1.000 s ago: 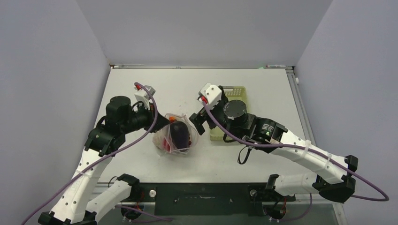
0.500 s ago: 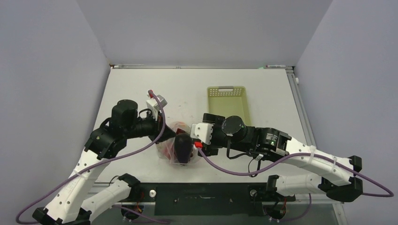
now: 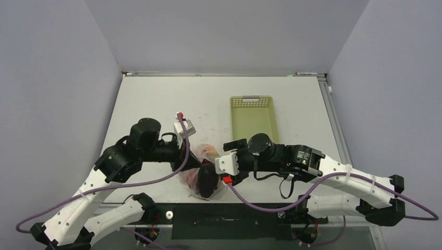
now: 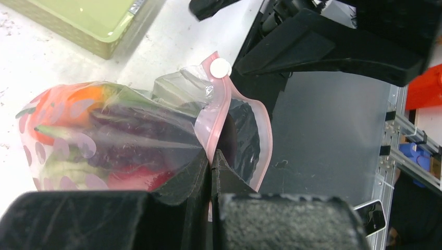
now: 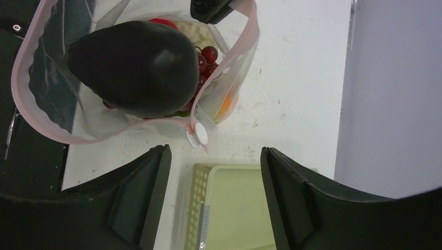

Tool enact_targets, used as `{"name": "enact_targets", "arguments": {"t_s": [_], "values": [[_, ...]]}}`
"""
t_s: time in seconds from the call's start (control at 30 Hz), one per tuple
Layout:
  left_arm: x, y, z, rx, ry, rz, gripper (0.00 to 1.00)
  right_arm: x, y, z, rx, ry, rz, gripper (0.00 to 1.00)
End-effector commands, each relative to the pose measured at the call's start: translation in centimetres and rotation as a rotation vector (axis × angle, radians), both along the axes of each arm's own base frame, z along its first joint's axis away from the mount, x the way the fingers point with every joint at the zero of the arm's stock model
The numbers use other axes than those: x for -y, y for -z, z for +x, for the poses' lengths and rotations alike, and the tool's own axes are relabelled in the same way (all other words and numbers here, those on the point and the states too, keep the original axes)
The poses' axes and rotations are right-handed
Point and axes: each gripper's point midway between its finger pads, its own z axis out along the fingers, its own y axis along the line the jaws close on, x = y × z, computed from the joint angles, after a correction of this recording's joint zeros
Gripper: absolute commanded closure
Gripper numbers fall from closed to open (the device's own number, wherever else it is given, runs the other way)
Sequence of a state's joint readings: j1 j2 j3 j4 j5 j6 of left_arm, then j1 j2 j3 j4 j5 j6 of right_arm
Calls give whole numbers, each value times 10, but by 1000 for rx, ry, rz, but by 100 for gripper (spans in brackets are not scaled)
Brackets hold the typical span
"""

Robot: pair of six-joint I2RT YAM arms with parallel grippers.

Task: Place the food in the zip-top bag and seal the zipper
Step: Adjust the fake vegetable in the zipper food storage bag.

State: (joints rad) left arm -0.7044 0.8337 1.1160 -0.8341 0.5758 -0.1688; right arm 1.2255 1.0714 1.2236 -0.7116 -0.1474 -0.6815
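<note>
The zip-top bag (image 3: 204, 177) lies near the table's front edge, its mouth gaping. A dark purple eggplant (image 5: 136, 67) fills the mouth, with red grapes (image 5: 207, 53) and orange and green food (image 4: 78, 101) under it. My left gripper (image 4: 211, 156) is shut on the pink zipper (image 4: 215, 122) strip at one side of the mouth; in the top view the left gripper (image 3: 192, 162) reaches in from the bag's left. The white slider (image 5: 198, 136) sits at the strip's end. My right gripper (image 5: 213, 156) hangs open just short of that slider, nothing between its fingers, and in the top view the right gripper (image 3: 231, 162) is right of the bag.
The pale green basket (image 3: 253, 121) stands behind the right gripper toward the back right, and its rim shows between the right fingers (image 5: 156, 179). The table's dark front edge (image 4: 323, 135) lies directly beside the bag's mouth.
Both arms and the bag have come toward the table's near edge. The right gripper swung from the basket's side to the bag's right and its jaws narrowed. The left stayed shut.
</note>
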Motion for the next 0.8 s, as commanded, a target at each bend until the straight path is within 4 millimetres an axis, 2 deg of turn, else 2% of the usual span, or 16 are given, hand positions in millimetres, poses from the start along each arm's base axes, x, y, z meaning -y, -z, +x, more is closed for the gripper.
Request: {"name": "enact_targets", "arguments": {"t_s": [0.0,0.17,0.33,0.77], "values": [[5,-27,-13,91,81,-70,100,-11,6,-13,3,-108,21,37],[6,-26,-17,97,102,-66,100,-14,22,-15,-9,-124,14,42],[9,-22,-18,92,114,-56,100,-21,26,-18,-15,-142,50,51],[9,-18,-14,86,98,-37,100,-28,22,-18,-8,-147,103,90]]}}
